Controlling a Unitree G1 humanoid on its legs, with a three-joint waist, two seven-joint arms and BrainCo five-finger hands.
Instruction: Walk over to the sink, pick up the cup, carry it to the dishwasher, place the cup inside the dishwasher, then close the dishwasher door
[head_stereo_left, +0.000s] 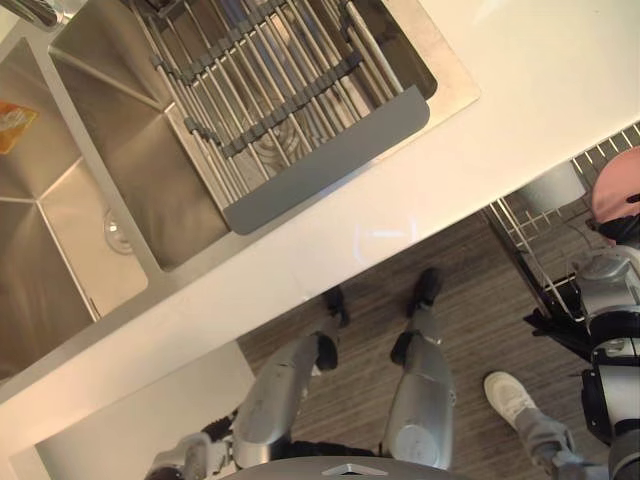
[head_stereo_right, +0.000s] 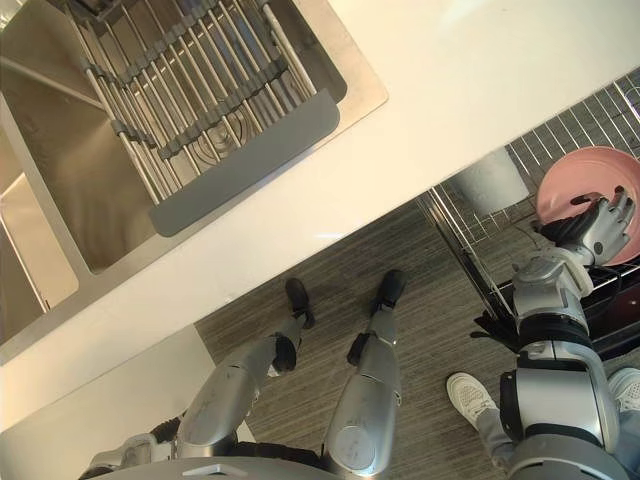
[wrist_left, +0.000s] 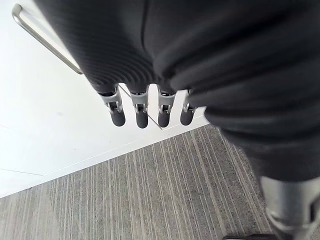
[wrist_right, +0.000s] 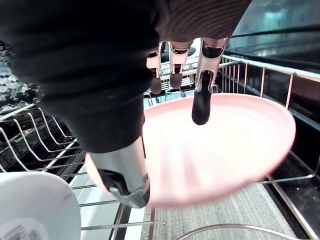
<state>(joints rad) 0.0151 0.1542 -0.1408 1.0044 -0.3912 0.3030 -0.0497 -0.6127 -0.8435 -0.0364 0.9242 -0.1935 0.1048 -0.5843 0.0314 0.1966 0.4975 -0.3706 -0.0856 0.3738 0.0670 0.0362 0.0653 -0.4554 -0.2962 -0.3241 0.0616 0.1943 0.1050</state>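
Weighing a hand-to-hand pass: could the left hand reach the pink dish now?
Probably not. The left hand hangs open, low by the white cabinet on the robot's left, while the pink dish is far right over the dishwasher rack, pinched in the right hand.

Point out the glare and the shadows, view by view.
Left eye view: the white counter glares brightest toward its far end, and the sink shines inside. Right wrist view: a sheen lies on the pink plate pinched in the right hand. Left wrist view: the left hand hangs dark against a bright cabinet front.
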